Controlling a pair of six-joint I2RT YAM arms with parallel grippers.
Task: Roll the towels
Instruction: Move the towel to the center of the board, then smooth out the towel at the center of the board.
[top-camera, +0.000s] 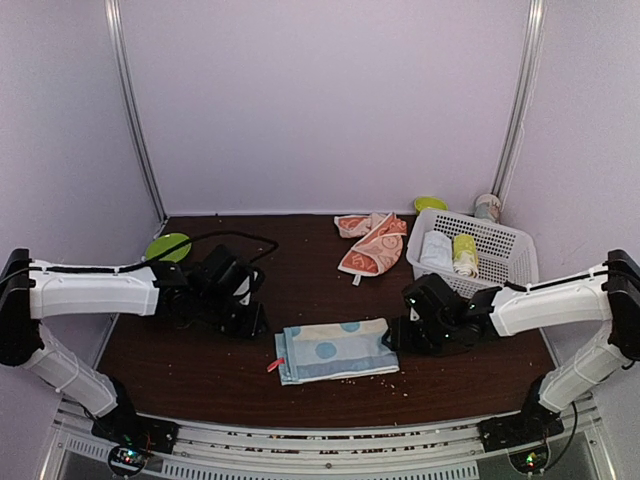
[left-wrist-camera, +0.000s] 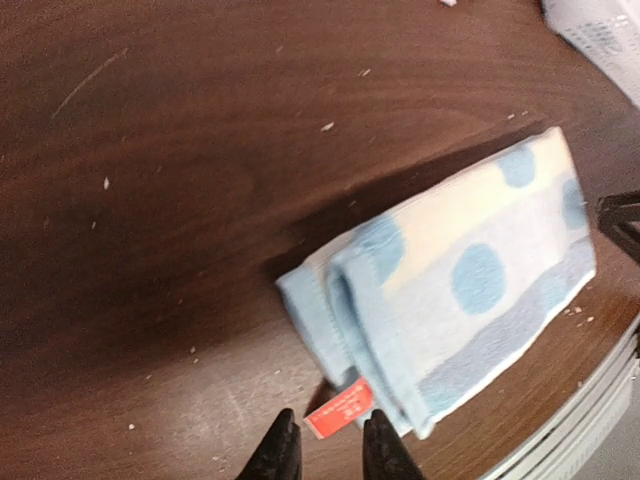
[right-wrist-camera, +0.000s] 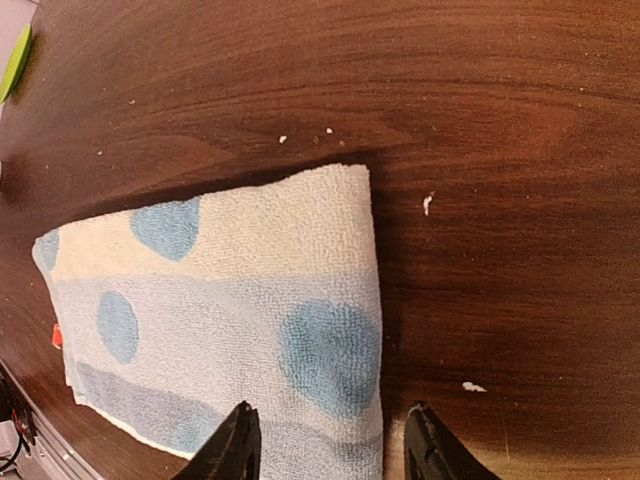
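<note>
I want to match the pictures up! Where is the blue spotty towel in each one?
Top external: the blue dotted towel lies low in the middle of the picture.
Left wrist: right of centre, slanting up to the right.
Right wrist: lower left, reaching the bottom edge.
Shared landmark: its small red tag, at one short end of the towel.

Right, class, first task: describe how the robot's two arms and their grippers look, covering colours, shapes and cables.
The left arm and right arm have white tubular shells linked by black joints, and each ends in a chunky black wrist block. The left gripper and right gripper each have two slim black fingers. A thin black cable loops out from the left arm.
</note>
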